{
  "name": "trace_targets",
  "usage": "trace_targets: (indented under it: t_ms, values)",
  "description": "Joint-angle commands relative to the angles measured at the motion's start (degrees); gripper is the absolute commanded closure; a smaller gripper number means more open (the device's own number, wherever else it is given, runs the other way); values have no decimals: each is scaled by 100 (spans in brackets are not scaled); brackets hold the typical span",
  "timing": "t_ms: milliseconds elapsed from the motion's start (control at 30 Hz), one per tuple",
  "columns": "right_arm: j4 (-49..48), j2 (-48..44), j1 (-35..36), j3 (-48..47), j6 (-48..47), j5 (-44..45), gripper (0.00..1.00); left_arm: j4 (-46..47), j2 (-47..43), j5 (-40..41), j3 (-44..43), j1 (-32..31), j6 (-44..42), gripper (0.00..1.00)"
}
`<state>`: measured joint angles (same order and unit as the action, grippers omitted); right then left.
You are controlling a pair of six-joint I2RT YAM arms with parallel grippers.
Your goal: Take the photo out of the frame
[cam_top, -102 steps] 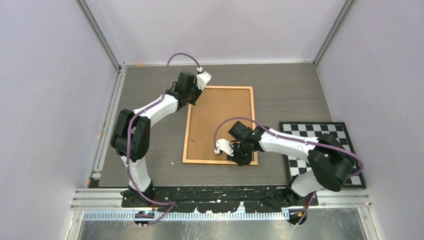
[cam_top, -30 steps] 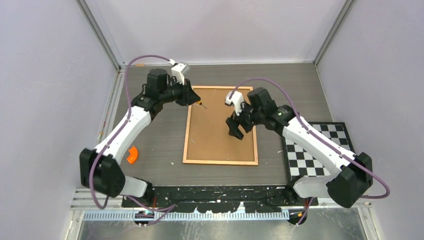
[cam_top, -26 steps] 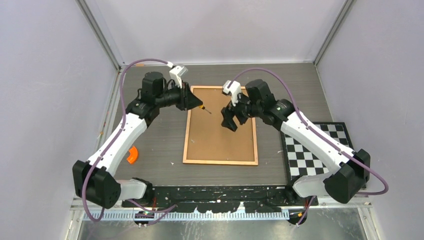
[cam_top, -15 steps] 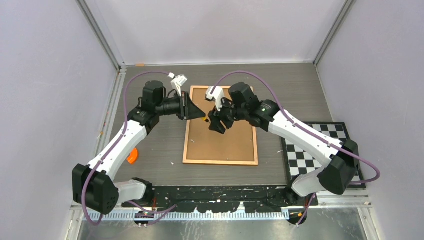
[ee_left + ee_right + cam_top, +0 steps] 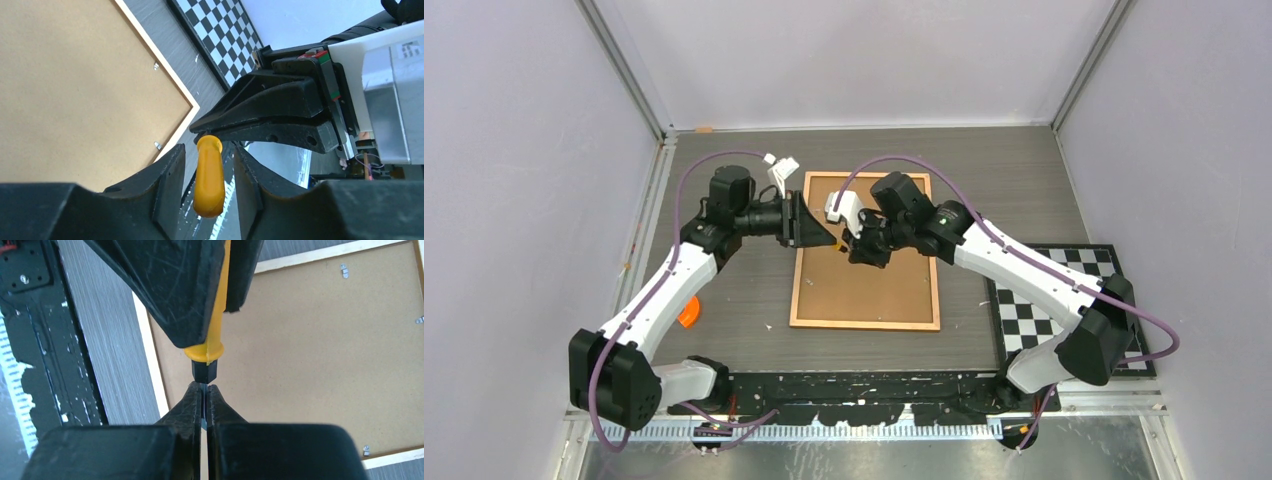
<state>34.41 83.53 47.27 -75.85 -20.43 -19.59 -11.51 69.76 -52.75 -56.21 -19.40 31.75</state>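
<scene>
Looking at a big rectangular frame lying flat, back up, mid-table between the two arms. Thin pale orange-brown wood border with square corners, wrapped round a plain matte brown fibreboard with a fine speckled grain. Little shiny metal tabs dotted along the inside of the border. Front facing down, so can't see the glossy side or any print at all. Sits on a grey table with a streaky wood-grain finish. Off to the right, close but not touching, a black-and-white checkered mat.

Up over the left half of the frame: a screwdriver with a smooth glossy yellow handle, a rounded butt end, a black collar and then a thin metal shaft. Left gripper open loosely around the handle, with scuffed black plastic fingers on either side of it. Right gripper pinched tight on the shaft just past the collar, its wedge-shaped fingers pressed together with only the shaft between them. Tip buried between those fingers, so no view of it.
</scene>
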Motion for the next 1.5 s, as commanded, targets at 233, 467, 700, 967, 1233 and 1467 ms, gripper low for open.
trace_targets:
  t_ms: [233,467,700,967,1233,1467]
  values:
    - [443,-232,154,-187,-651,-184,99,-153,56,-420,-71,23,-40,48]
    - [472,-154,185,-258,-680,-108,99,17,50,-413,182,-8,85,49]
    - [537,-50,200,-318,-768,-74,99,17,32,-340,341,-103,86,57]
    - [511,-46,239,-308,-739,-104,99,137,95,-401,347,-134,123,97]
    - [-895,-862,-1037,807,1463,508,23,-146,-289,202,297,487,-8,100]
    - [-650,-782,-1919,1260,3043,2863,18,-204,-324,598,309,1091,95,100]
